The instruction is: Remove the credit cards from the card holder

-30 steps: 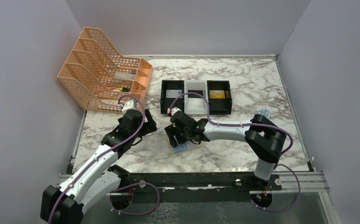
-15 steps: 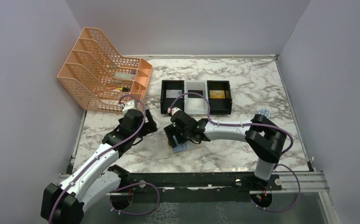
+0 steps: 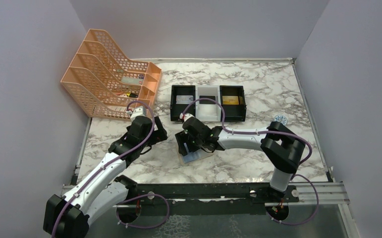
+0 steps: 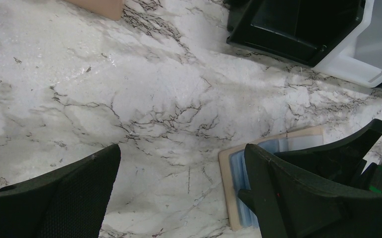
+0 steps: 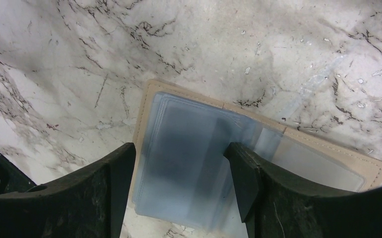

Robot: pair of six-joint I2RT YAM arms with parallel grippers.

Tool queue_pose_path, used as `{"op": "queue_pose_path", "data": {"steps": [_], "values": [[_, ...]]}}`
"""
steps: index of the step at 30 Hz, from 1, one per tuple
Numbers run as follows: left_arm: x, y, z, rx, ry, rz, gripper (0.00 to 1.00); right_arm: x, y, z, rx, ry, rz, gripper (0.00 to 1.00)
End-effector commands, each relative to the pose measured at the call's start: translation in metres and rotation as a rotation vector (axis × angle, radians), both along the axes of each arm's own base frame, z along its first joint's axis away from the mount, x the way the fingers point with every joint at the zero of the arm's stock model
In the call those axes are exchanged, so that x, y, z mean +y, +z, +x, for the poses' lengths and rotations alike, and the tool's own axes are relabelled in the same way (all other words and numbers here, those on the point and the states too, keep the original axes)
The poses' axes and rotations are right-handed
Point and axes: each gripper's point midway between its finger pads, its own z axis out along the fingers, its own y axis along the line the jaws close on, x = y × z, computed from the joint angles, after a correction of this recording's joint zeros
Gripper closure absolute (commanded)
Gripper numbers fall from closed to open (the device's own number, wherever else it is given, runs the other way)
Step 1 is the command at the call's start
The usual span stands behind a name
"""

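The card holder [image 3: 193,157] lies open on the marble table, tan rim around grey-blue clear sleeves. In the right wrist view it [image 5: 189,144] fills the middle, and I cannot make out any card in the sleeves. My right gripper [image 3: 186,148] hangs just above it, open, one finger on each side of the sleeve stack [image 5: 181,183], holding nothing. My left gripper [image 3: 157,135] is open and empty over bare marble, left of the holder. In the left wrist view [image 4: 181,191] the holder's corner [image 4: 237,171] shows beside its right finger.
Three small trays stand in a row behind: black [image 3: 175,101], white [image 3: 208,111], black [image 3: 242,101], each with a card inside. An orange file rack [image 3: 107,84] stands at the back left. A small round object [image 3: 279,119] lies at the right.
My right gripper has shifted very slightly up and to the right over the card holder. The left arm has not moved.
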Motion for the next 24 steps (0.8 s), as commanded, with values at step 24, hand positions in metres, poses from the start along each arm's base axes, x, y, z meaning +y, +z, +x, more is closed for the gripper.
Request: {"op": "queue_pose_path", "data": {"steps": [24], "values": [[-0.020,-0.009,-0.006,0.040,-0.115,-0.051,0.02,-0.004,0.003,-0.012,0.068,0.027,0.059,0.55]]}}
